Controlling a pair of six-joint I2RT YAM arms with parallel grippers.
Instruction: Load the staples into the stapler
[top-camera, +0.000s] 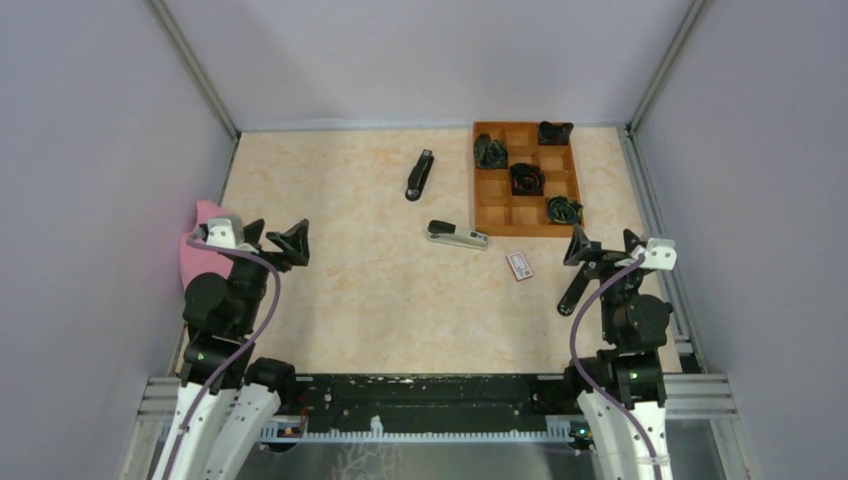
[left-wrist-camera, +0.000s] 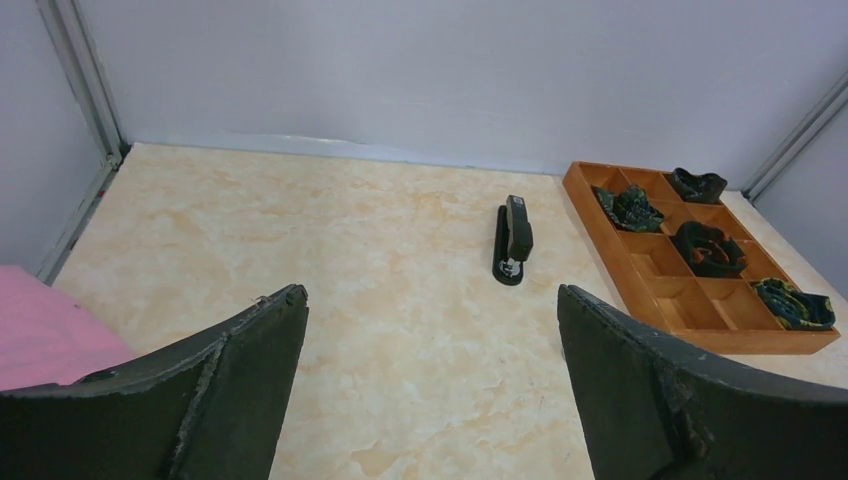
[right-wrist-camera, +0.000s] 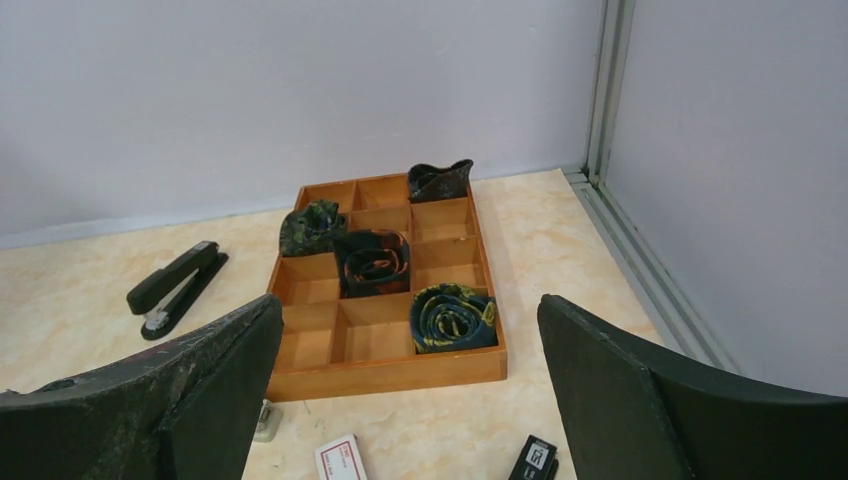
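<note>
Both pairs of our fingers stand spread wide and hold nothing. The right gripper hangs just right of the staples box, which lies flat on the table between it and the nearer stapler. The left gripper hangs beside a pink cloth.

We judge the right arm better placed for the box, and we should close squarely across its narrow sides. The wooden tray has its front wall just behind, so we should approach from the near side. The left arm has open tabletop toward the stapler.
</note>
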